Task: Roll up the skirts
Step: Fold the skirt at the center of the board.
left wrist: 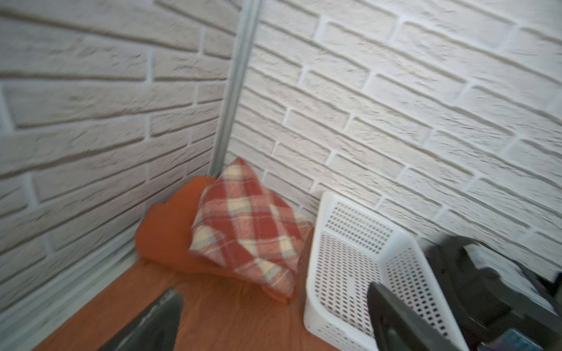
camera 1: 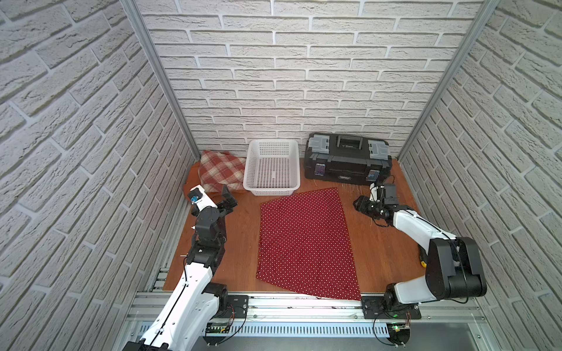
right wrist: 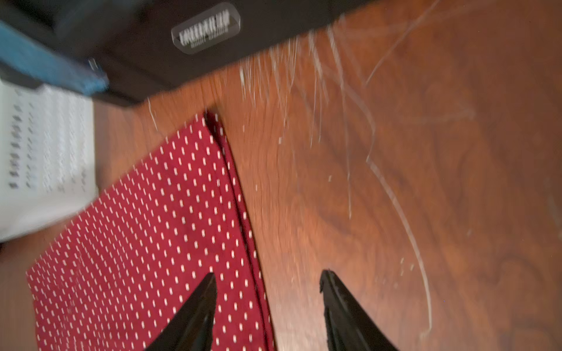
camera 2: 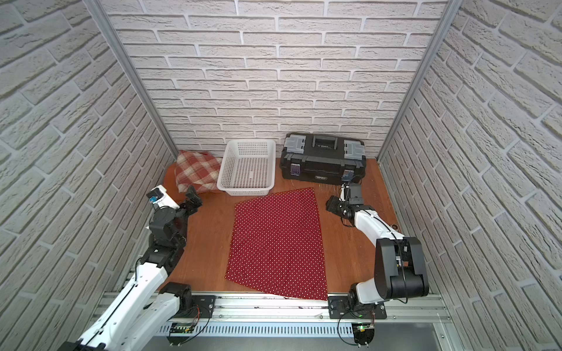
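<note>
Closest to me, the polka-dot skirt (camera 1: 307, 243) lies flat and unrolled on the table (camera 1: 237, 243), on my side of the white basket (camera 1: 271, 190). Its narrow end almost meets the basket's front, and its wide hem runs out to the table's near edge.

The right gripper (right wrist: 269, 273) sits to the right of the basket, low by the skirt's far right corner. The wrist view is smeared, but its fingertips (right wrist: 209, 282) stand apart, one over the dotted cloth and one over bare wood, clamping nothing.

The left gripper (left wrist: 272, 296) hangs left of the basket, spread wide and empty. Its fingers are cut off by the frame edge.

Left of the basket, in the corner, the plaid skirt (camera 1: 220, 173) sits bunched on the rust-orange skirt (left wrist: 167, 231), which it mostly covers. I cannot tell how that one is folded.

Right of the basket, the black toolbox (camera 1: 348, 164) stands against the back wall.
</note>
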Controlling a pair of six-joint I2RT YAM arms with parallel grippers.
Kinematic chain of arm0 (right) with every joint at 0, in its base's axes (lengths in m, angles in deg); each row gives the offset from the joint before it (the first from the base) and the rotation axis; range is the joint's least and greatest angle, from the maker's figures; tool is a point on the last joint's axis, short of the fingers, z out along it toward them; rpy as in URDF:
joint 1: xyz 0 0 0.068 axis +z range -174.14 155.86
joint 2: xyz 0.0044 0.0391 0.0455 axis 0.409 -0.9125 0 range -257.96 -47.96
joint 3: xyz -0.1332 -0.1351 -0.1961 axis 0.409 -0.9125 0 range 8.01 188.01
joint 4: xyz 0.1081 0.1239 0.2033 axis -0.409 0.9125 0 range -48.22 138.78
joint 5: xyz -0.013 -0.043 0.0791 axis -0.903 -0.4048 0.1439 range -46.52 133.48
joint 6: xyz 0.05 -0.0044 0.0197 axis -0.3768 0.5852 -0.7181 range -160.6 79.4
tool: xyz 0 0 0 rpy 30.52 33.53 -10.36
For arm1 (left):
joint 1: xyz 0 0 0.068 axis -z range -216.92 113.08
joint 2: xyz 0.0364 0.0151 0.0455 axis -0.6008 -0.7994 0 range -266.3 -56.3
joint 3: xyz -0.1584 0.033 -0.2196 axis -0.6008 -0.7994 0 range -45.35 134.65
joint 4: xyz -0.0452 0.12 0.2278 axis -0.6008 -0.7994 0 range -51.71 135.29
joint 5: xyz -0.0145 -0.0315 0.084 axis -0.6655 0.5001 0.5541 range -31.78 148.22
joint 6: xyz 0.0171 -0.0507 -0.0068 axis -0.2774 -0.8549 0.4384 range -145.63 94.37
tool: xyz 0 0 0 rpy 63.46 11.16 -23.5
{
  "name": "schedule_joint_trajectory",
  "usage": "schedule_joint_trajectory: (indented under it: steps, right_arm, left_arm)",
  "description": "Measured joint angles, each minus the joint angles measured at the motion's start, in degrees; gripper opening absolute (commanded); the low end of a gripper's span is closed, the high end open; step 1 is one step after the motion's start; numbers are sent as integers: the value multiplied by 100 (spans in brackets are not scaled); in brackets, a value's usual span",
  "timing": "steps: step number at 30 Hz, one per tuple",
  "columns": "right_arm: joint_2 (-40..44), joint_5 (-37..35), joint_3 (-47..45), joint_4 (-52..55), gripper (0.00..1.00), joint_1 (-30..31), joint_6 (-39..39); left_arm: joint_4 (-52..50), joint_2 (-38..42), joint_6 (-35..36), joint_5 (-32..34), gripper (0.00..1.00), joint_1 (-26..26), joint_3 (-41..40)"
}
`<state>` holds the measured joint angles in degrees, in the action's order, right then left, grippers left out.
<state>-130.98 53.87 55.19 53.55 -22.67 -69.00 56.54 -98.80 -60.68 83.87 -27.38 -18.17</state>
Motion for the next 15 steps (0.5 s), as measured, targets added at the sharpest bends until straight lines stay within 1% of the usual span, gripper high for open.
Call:
schedule_joint_trajectory:
  steps: [1,2,3,4,5,6,8,10,12,15]
  right_arm:
    - [76,-17,7,76,41,190,37]
    - [195,-48,11,157,31,428,85]
    - [321,-92,9,229,23,673,120]
    - [415,-127,0,273,18,863,164]
    - [518,-149,-39,297,7,1080,201]
    - [610,-162,-131,306,3,1292,190]
    - [654,-219,-341,328,3,1552,173]
    - [535,-280,-531,442,3,1746,140]
    - [254,-323,-584,590,3,1926,133]
    - [-157,-450,-529,664,3,2092,136]
  left_arm:
    - [-275,28,-203,7,91,20,20]
    - [-599,79,-444,-15,82,90,55]
    - [-857,138,-636,-76,66,160,74]
    - [-1034,190,-811,-214,44,203,74]
    - [-1187,229,-1023,-455,14,247,66]
    - [-1226,245,-1239,-693,0,304,9]
    - [-1252,184,-1661,-1121,0,518,-214]
    - [-1300,-57,-1985,-1445,0,916,-446]
    - [-1346,-564,-2264,-1694,0,1480,-575]
    - [-1333,-1484,-2472,-1888,0,2175,-525]
